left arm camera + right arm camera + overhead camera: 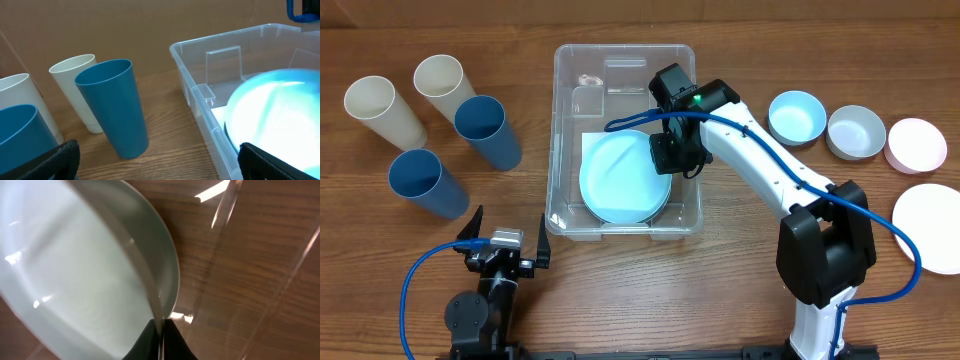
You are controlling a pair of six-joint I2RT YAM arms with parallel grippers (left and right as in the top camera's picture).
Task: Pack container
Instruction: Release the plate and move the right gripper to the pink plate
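The brown wood-grain surface carried a large clear rectangular plastic container near its middle. On the left stood four tall cups in a loose cluster: a cream plastic cup, a second cream cup, a blue plastic cup and a second blue cup. On the right sat a light blue bowl, a grey bowl and a pink round dish in a row, with a white round plate just in front of the dish.

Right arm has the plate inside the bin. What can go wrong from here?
1. The right fingers pinch only the thin rim of the plate; it may slip or land tilted on release.
2. They sit close to the right wall of the bin and might bump it while lifting out.
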